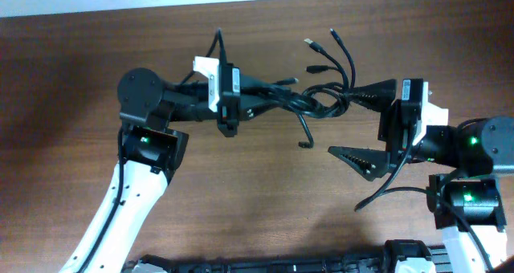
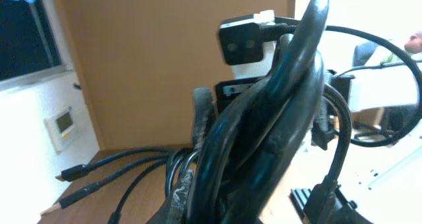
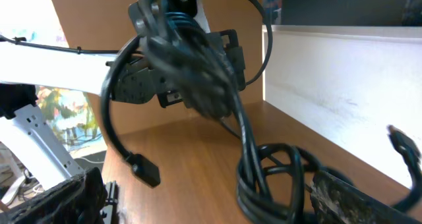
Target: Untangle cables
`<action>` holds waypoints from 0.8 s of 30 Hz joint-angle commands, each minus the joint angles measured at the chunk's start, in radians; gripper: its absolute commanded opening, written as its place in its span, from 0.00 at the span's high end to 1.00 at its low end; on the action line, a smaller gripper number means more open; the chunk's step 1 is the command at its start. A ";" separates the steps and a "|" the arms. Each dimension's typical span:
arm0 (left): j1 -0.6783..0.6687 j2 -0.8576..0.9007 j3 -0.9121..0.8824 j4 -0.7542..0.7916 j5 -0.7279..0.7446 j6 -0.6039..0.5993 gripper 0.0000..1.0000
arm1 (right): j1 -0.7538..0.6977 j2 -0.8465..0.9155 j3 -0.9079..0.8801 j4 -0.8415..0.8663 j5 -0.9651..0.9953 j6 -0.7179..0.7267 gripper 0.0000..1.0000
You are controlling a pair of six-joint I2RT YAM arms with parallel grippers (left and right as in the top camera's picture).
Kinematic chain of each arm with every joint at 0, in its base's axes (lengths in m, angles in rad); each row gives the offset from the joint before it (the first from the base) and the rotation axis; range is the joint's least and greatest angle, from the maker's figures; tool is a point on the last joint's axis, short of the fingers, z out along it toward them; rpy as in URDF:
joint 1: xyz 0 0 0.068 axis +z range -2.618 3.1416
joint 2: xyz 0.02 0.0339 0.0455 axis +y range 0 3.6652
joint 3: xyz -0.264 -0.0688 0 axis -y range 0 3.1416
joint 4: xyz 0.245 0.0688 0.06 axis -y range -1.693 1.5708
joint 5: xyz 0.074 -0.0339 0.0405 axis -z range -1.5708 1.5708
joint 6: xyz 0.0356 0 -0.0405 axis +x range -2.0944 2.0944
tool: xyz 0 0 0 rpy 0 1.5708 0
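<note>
Pincers differ: the left pincer [image 1: 255, 104] is clamped on the knotted cables [image 1: 317, 103], whose loops hang above the table [image 1: 241, 193]; the right pincer [image 1: 365, 124] stands wide apart beside them (empty). Next, I judge: grip one strand, pull.

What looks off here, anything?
Nothing damaged. The cables are one knotted bundle clamped in the left gripper; the right gripper gapes open beside the knot, holding nothing. One plug hangs loose below.
</note>
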 commanded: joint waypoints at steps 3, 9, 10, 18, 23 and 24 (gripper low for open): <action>-0.006 0.002 0.005 0.012 0.011 0.048 1.00 | -0.006 0.056 0.019 0.003 -0.025 0.004 0.01; 0.049 0.002 0.005 0.014 0.011 0.047 1.00 | -0.007 0.087 0.019 0.003 0.016 0.031 0.01; 0.064 0.002 0.005 0.014 0.011 0.047 1.00 | -0.012 0.087 0.019 0.003 0.032 0.050 0.01; 0.093 0.002 0.005 0.046 0.011 0.048 1.00 | -0.117 0.090 0.019 0.002 0.108 0.286 0.01; 0.072 0.002 0.005 0.145 0.010 0.047 1.00 | -0.116 0.091 0.019 -0.027 0.108 0.374 0.01; 0.061 0.002 0.005 0.157 0.010 0.047 1.00 | -0.116 0.091 0.019 -0.040 0.108 0.377 0.01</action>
